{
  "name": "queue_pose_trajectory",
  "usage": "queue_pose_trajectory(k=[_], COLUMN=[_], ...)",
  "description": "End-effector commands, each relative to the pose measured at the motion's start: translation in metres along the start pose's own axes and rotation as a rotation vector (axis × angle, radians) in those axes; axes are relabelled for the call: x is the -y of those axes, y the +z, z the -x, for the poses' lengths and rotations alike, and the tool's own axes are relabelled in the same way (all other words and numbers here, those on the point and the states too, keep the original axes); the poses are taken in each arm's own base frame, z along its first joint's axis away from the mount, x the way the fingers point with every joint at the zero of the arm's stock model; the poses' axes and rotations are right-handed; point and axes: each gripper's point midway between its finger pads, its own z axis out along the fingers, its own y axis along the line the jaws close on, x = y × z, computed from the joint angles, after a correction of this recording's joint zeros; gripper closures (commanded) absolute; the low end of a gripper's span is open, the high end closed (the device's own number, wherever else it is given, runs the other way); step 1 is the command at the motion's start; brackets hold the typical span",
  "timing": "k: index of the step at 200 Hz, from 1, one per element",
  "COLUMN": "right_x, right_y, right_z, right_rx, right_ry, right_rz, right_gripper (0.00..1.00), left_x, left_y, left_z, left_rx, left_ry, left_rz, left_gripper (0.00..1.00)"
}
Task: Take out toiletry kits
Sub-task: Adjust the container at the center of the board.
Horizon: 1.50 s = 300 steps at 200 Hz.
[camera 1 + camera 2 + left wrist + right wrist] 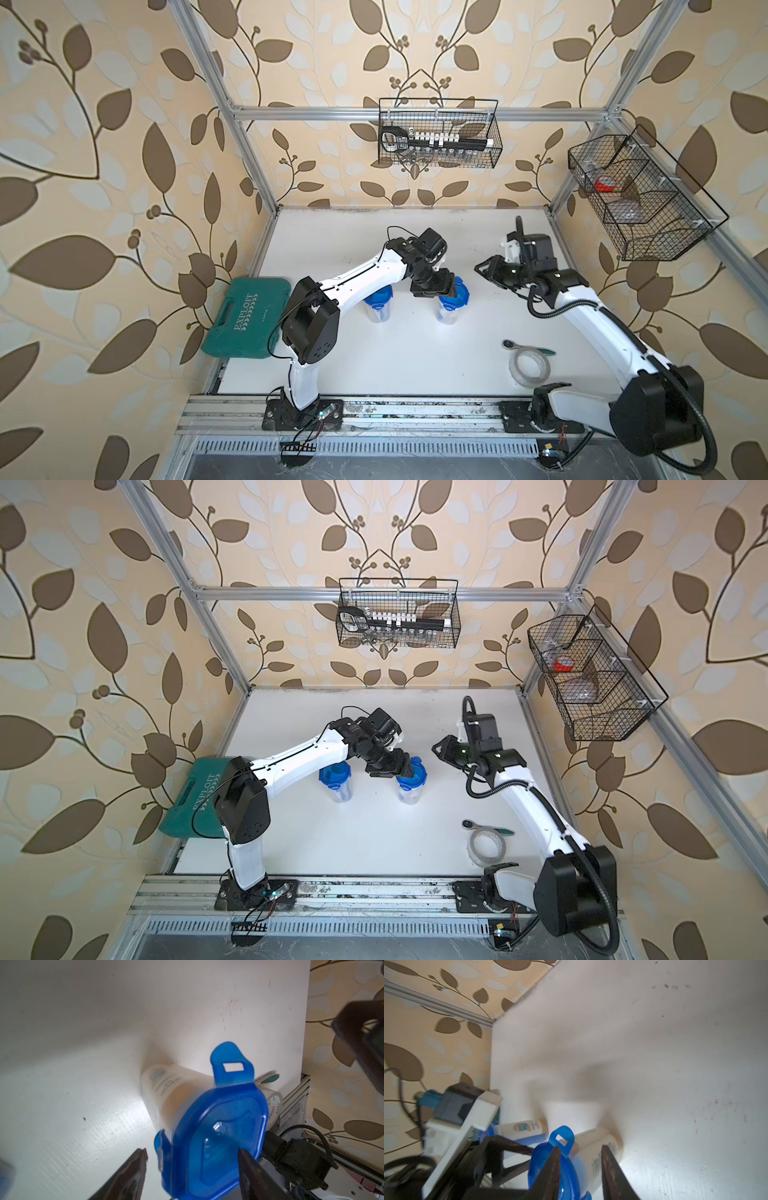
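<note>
Left wrist view: the left gripper [192,1150] is set half-open astride the blue lid [218,1136]; a toiletry kit [164,1082] is enclosed beneath it. Latched tabs [160,1148] should be pried singly. Right of the lid, the right gripper [581,1148] is narrowly parted, empty.

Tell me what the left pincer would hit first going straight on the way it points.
Most likely the blue lid of the jar: in the wrist view the left pincer straddles it, jaws apart. The gap to it is unclear.
</note>
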Motion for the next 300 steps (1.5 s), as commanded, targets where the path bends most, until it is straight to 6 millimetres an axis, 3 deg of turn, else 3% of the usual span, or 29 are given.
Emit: queue_pose_trajectory(k=[1,22,45,83,111,141,191,220,254,270,300], right_x=[-0.012,0.031,0.049,0.033,0.017,-0.005,-0.015,-0.009,-0.015,-0.019,-0.007], right_y=[-0.008,-0.002,0.009,0.039,0.057,0.07,0.082,0.068,0.031,0.017,0.012], right_z=[-0.018,-0.032,-0.032,-0.033,-0.03,-0.032,-0.028,-0.018,-0.004,-0.01,-0.03], right_rx=[-0.079,-0.124,-0.175,-0.241,-0.243,-0.263,-0.273,-0.23,-0.161,-0.185,-0.231], right_ry=[0.101,0.091,0.044,-0.077,-0.082,-0.112,-0.133,-0.134,0.035,0.095,0.172], right_rz=[0.255,0.035,-0.094,-0.227,-0.202,-0.166,-0.161,-0.173,0.183,0.352,0.438], right_gripper=[0.68,0.68,0.68,0.67,0.67,0.67,0.67,0.67,0.68,0.7,0.7], left_x=[0.013,0.012,0.011,0.021,0.019,0.014,0.01,0.005,0.013,0.013,-0.002], left_y=[-0.025,-0.027,-0.023,-0.028,-0.024,-0.017,-0.013,-0.018,-0.026,-0.026,-0.016], left_z=[0.004,0.004,0.0,0.0,0.001,-0.003,-0.006,-0.002,0.002,0.003,-0.001], left_rx=[0.038,0.038,0.011,0.023,0.021,0.002,0.001,0.019,0.036,0.042,0.022], left_ry=[0.015,0.026,0.034,0.056,0.056,0.046,0.025,0.0,-0.014,-0.016,-0.043], left_rz=[-0.045,-0.036,-0.04,-0.094,-0.086,-0.085,-0.082,-0.064,-0.098,-0.096,-0.04], left_gripper=[0.29,0.29,0.29,0.27,0.27,0.28,0.29,0.29,0.29,0.29,0.32])
